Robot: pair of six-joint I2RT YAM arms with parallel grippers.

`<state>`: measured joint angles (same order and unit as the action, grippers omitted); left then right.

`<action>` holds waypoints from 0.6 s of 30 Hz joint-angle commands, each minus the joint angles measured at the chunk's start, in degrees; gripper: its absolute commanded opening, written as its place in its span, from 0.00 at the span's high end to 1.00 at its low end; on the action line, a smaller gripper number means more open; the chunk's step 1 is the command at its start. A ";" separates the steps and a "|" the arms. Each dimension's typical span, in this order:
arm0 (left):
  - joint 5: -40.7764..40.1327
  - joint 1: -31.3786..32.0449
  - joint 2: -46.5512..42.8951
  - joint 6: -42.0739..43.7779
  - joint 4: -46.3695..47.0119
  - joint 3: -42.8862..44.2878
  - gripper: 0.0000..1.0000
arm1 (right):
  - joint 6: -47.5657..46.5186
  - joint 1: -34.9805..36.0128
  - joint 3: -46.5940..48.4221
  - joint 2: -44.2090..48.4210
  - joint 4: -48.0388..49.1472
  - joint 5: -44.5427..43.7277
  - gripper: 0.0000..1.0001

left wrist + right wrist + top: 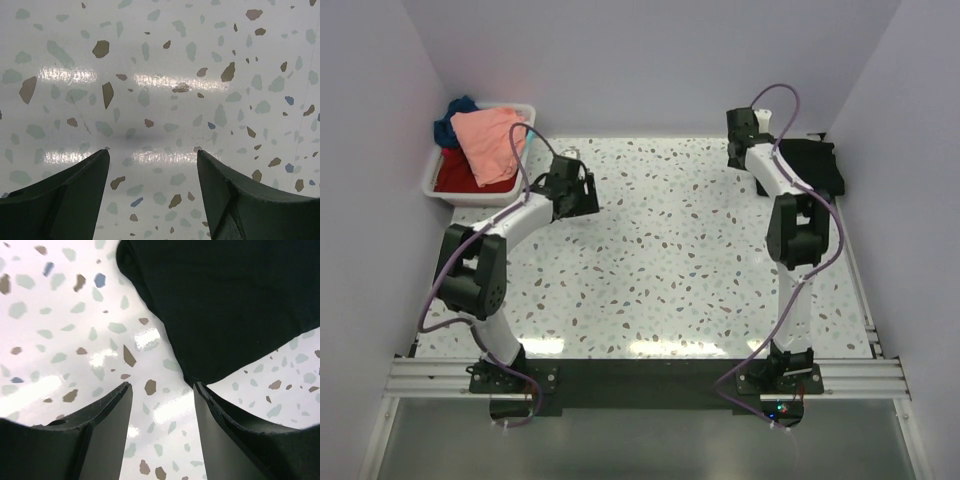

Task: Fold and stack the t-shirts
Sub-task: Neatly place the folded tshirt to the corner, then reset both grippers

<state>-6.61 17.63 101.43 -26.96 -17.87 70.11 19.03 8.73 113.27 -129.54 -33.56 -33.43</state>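
Black t-shirt (pixel 225 305) soft, matte, round-edged; lies flat on glossy speckled table (pixel 670 250).

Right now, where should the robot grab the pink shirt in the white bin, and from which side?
Pinch the salmon-pink shirt at its bunched top, coming straight down from above. It lies crumpled on top in the white bin, so nothing covers it, and the bin's walls would likely hinder a sideways approach.

White plastic bin (pixel 470 198): sits near my left gripper (pixel 152 152), to its left and slightly beyond it. Speckled terrazzo tabletop (pixel 660 260): lies directly below my left gripper and my right gripper (pixel 162 385). Aluminium rail (pixel 860 375): runs along the near table edge, well behind both.
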 commanded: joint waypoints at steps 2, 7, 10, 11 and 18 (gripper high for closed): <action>-0.24 -0.40 -5.53 2.09 2.66 -2.34 0.24 | -1.36 1.72 -2.16 8.76 2.79 -0.41 0.43; 0.20 -0.40 -7.91 3.23 3.54 -5.06 0.23 | -3.90 6.38 -14.29 19.73 8.25 0.65 0.41; 0.37 -0.40 -9.75 4.11 4.59 -6.56 0.04 | -3.82 9.10 -17.72 23.09 6.67 0.56 0.40; 0.28 -0.40 -10.71 4.20 4.77 -6.91 0.00 | -3.56 9.72 -18.61 25.36 6.23 2.04 0.40; -1.30 -0.40 -13.62 4.99 5.91 -9.46 0.00 | 0.21 17.44 -28.01 35.12 5.27 8.73 0.38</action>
<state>-6.74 17.63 91.02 -23.75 -15.27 61.82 16.73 22.92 88.25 -99.77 -28.42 -28.45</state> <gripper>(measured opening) 0.997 0.619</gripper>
